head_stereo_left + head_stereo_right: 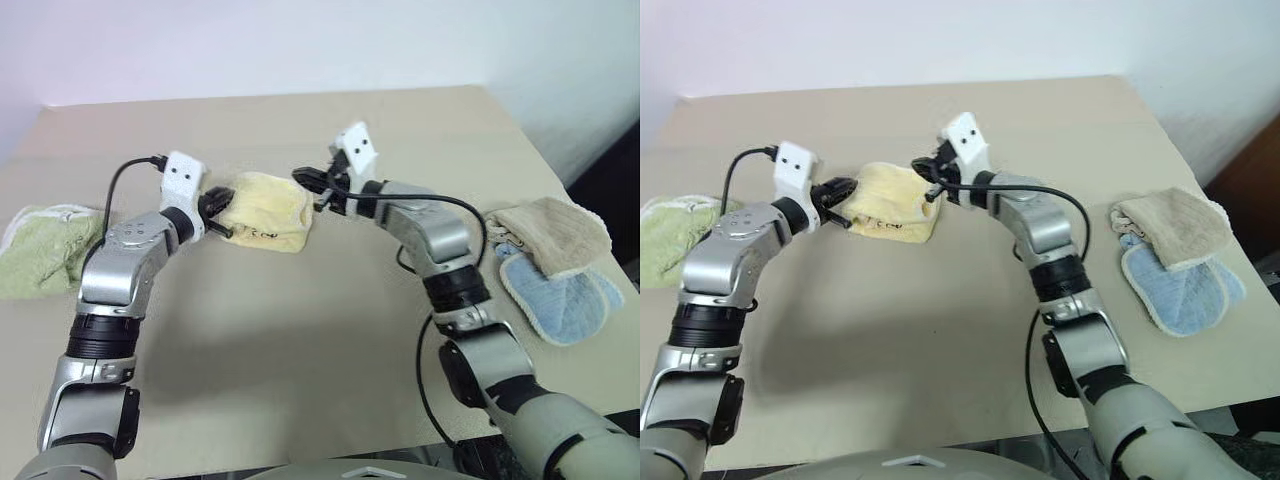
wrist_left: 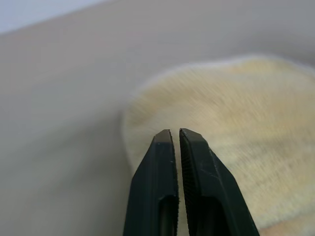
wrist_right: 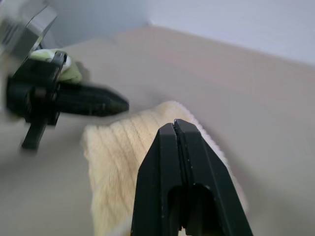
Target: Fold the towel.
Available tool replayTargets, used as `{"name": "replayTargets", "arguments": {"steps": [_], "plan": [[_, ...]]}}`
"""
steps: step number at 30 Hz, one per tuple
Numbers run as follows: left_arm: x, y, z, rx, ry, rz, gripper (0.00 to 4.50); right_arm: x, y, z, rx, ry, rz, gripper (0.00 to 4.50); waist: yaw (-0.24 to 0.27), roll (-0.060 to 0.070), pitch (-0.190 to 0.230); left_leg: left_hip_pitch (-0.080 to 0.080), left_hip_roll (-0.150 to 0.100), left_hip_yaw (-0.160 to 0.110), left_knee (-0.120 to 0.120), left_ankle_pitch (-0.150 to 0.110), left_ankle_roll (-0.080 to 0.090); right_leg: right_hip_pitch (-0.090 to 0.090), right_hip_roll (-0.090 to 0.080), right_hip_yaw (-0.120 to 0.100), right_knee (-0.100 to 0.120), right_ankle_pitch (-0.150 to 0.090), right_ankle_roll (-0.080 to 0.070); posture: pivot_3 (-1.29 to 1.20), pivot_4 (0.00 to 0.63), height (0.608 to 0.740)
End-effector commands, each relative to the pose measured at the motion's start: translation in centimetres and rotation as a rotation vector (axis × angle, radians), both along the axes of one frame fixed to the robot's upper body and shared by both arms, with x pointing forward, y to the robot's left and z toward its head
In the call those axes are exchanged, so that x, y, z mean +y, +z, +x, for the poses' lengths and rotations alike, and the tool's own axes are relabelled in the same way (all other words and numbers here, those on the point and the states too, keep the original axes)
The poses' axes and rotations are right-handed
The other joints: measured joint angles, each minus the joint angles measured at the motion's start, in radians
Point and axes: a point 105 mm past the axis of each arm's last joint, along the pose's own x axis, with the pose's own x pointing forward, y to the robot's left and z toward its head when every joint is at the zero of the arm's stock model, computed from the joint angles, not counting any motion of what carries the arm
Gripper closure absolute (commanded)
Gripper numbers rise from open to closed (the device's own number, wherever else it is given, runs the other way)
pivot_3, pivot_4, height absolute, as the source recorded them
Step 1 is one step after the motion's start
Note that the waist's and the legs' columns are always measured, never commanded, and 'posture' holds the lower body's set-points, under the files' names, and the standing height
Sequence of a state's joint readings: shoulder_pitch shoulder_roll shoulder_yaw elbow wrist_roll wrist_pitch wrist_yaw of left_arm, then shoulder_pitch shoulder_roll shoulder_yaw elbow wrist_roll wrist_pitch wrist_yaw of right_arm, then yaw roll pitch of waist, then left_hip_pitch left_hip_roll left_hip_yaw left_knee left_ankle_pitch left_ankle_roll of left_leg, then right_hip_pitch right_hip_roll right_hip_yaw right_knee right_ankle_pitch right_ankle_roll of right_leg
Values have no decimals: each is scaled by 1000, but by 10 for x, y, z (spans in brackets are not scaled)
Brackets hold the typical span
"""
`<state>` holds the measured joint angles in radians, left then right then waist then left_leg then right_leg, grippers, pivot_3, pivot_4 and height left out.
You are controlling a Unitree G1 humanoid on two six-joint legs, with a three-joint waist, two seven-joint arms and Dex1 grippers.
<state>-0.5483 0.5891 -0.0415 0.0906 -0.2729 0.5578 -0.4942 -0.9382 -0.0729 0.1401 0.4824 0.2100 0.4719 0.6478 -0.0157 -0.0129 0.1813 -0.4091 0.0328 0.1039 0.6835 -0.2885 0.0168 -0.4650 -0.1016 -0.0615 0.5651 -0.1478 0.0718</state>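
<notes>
The towel (image 1: 268, 208) is pale yellow and lies folded into a small thick bundle at the middle of the tan table (image 1: 300, 340), with a small dark mark on its near side. My left gripper (image 2: 174, 132) hovers at the towel's left edge, its fingers almost touching each other with nothing between them. At the towel's right upper corner my right gripper (image 1: 300, 177) is shut and empty, just above the cloth. The right wrist view looks down on the towel (image 3: 133, 162) and shows the left gripper (image 3: 115, 104) pointing at its far corner.
A light green towel (image 1: 45, 245) lies at the table's left edge. On the right, a beige towel (image 1: 550, 232) rests on a light blue one (image 1: 568, 298). The table's far edge meets a pale wall, and black cables hang from both wrists.
</notes>
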Motion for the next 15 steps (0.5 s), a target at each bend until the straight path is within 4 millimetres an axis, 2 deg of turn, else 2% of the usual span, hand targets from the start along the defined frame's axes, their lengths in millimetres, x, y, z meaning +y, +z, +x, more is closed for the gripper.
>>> {"name": "replayTargets", "arguments": {"steps": [1, 4, 7, 10, 15], "plan": [[-3, -12, 2, 1, -28, 115, 4017, 6, -40, 3, 78, -22, -118, 4500, 0, 0, 0, 0, 0, 0, 0, 0, 0, 0, 0, 0, 0, 0, 0, 0, 150, 728], [5, -28, 1, 33, -5, 175, 4017, 4, -69, 1, 136, -30, -195, 4500, -2, 0, 0, -1, 0, 0, 0, 0, 0, -1, 0, 0, 0, 0, 0, 0, 150, 728], [5, -31, 0, 35, -9, 171, 4017, 2, -76, 1, 141, -34, -213, 4500, -5, 1, -1, 1, 0, 0, 0, 0, 0, 1, 0, 0, 1, 0, 0, 0, 150, 728], [7, -22, -3, 14, -6, 119, 4017, -3, -59, 7, 82, -51, -145, 4500, -6, 1, -1, 2, 1, 0, 0, 0, 0, 1, -1, 0, 3, 0, 0, 0, 150, 728], [10, 23, -3, -109, 23, -127, 4017, -14, -17, 3, -1, -37, -16, 4500, -3, 1, -1, 1, 1, -1, 1, 0, -1, -2, -2, 0, 8, 0, 0, 0, 150, 728]]}}
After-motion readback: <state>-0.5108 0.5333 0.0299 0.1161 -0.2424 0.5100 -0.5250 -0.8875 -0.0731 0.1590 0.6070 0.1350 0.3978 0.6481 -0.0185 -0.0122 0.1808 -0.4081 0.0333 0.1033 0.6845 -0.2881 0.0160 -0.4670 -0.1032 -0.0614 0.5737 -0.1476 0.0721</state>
